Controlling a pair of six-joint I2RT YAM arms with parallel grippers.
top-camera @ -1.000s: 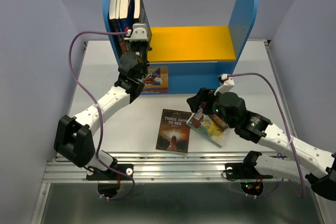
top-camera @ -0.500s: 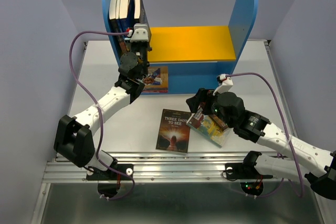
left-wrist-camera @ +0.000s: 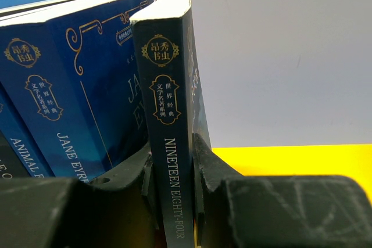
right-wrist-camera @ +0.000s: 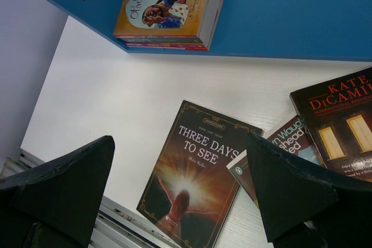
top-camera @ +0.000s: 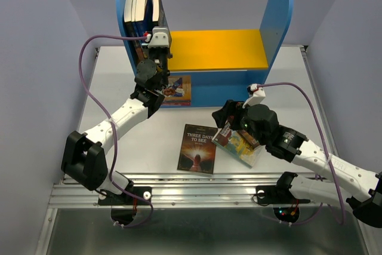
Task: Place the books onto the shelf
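Left gripper (left-wrist-camera: 172, 166) clamps Nineteen Eighty-Four (left-wrist-camera: 168, 85) upright on the shelf (top-camera: 215, 49).
Right gripper (right-wrist-camera: 180, 143) gapes wide above flat-lying Three Days to See (right-wrist-camera: 197, 172).

Bright, even light from above; only faint, soft shadows on the white desk (top-camera: 113, 82). Wrist views go slightly soft at 6 o'clock.

Left fingers (left-wrist-camera: 216, 171) clamped, right fingers (right-wrist-camera: 64, 184) splayed

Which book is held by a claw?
Nineteen Eighty-Four, upright on the yellow board: the left claw pinches its spine; no other book is gripped.
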